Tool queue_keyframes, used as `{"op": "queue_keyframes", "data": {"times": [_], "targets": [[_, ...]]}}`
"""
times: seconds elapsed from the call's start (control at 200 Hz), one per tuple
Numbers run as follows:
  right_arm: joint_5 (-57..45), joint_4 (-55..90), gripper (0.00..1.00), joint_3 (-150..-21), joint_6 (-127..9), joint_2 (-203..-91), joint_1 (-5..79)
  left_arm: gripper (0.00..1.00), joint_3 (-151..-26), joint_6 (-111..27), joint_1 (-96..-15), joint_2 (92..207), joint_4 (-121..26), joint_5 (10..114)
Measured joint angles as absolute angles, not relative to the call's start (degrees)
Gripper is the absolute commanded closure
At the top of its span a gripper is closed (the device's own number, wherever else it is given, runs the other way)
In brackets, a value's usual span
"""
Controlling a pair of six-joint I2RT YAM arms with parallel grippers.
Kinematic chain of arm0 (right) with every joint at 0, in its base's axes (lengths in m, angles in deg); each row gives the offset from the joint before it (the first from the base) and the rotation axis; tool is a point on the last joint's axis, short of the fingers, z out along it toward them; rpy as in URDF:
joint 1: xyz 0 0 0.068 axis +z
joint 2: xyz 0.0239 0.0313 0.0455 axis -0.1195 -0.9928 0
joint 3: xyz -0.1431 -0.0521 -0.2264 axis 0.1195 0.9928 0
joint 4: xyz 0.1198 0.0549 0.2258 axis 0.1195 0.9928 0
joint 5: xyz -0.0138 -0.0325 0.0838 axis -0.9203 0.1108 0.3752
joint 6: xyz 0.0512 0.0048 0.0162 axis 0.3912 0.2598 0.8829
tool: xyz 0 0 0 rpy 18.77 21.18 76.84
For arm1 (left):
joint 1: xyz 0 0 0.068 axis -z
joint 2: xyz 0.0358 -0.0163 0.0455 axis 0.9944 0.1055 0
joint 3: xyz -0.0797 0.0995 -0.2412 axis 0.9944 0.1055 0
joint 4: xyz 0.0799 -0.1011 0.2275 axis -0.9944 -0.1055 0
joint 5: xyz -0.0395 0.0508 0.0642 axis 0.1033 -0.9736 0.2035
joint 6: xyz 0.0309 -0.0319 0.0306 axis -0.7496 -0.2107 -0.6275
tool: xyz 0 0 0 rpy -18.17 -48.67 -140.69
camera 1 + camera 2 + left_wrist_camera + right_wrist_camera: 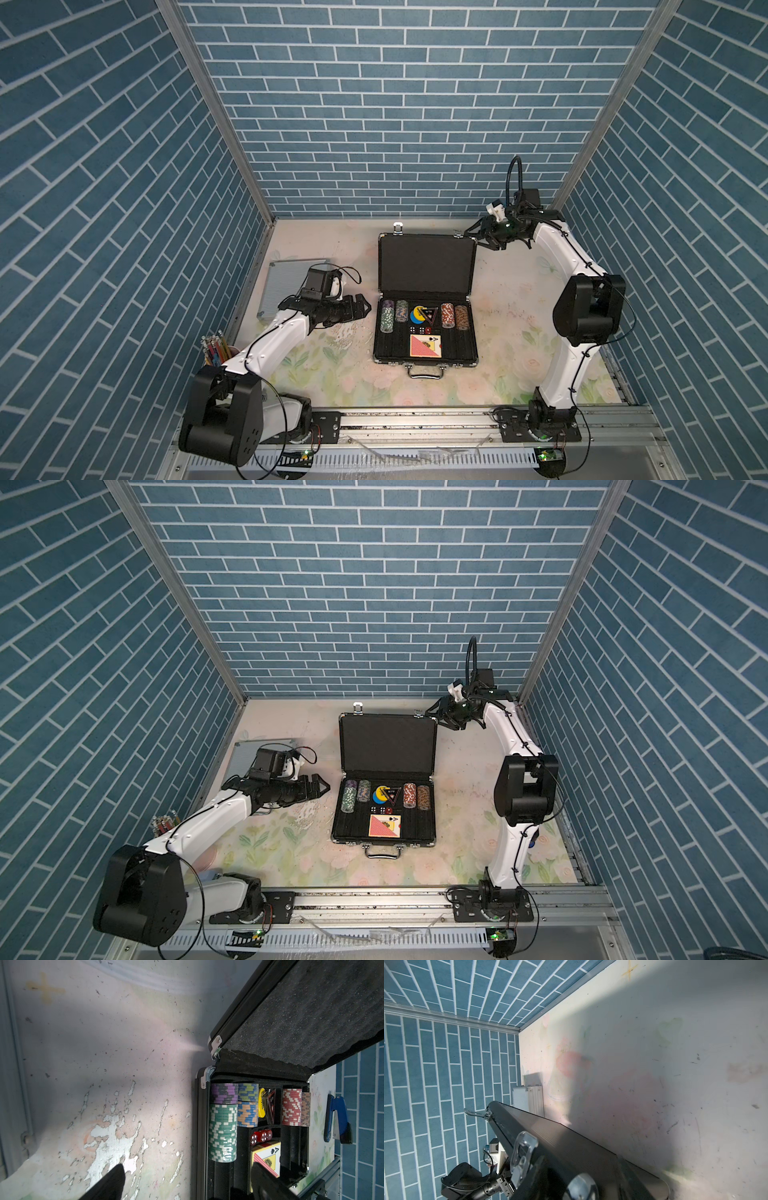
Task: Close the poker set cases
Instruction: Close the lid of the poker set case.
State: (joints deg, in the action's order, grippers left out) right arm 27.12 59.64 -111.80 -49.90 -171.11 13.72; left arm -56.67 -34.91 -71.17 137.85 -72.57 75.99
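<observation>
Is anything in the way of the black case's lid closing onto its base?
Nothing visible: the chips, cards and dice lie in the base, and the left end effector hangs beside it, outside its rim.

Premises: a robotics test cell, not a lived-in room. Three walls [415, 124] are flat panels printed with blue brick (no real masonry), held in bare aluminium posts [218, 112]. The left arm [270, 340] and the right arm [569, 257], white and black, are bolted to an aluminium rail [415, 419] fronting a worn, floral-covered tabletop [511, 299]. A slotted cable duct [415, 459] and a lit circuit board [549, 456] sit below.
</observation>
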Motion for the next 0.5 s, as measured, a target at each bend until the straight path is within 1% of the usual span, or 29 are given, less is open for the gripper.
{"op": "queue_keyframes", "data": {"times": [0.5], "targets": [[28.76,57.19,0.51,-99.35,-49.68,-158.87,14.29,0.05,-56.67,-34.93,-73.88,137.13,-72.61,76.14]]}}
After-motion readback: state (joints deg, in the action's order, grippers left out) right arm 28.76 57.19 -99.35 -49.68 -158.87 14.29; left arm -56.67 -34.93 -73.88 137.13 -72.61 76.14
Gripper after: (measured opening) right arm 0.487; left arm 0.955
